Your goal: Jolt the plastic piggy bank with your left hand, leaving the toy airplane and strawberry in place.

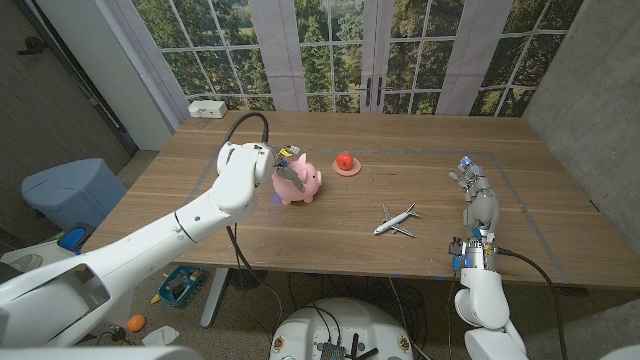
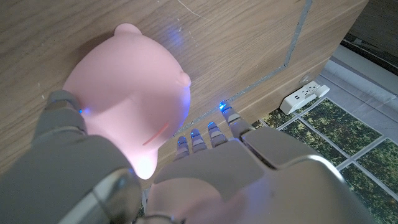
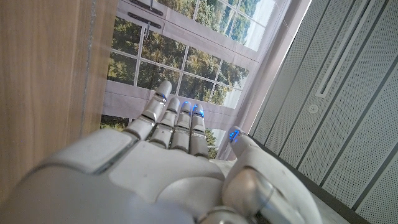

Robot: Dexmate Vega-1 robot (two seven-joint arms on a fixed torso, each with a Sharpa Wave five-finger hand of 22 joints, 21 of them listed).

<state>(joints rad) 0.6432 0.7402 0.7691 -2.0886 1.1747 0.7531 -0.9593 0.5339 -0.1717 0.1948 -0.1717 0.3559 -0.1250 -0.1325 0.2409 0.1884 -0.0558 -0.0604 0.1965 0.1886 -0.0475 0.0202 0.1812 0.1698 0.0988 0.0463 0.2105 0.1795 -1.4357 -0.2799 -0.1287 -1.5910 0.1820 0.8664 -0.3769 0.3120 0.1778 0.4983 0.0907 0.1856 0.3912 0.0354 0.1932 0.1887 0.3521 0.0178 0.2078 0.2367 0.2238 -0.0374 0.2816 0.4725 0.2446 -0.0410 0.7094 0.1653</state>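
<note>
The pink plastic piggy bank (image 1: 302,184) stands left of the table's middle. My left hand (image 1: 284,163) comes down on it from the left and behind. In the left wrist view the piggy bank (image 2: 127,93) sits between my thumb (image 2: 61,111) and my straight fingers (image 2: 205,138), and the hand (image 2: 205,180) touches its back without closing on it. The red strawberry (image 1: 345,160) sits on a small disc just right of the pig. Nearer the front lies the white toy airplane (image 1: 396,220). My right hand (image 1: 478,200) stands upright at the right, fingers straight, holding nothing.
A white power strip (image 1: 207,109) lies at the table's far left corner, also seen in the left wrist view as the power strip (image 2: 303,96). A taped line (image 2: 292,46) runs over the wood. A blue bin (image 1: 68,190) stands on the floor to the left.
</note>
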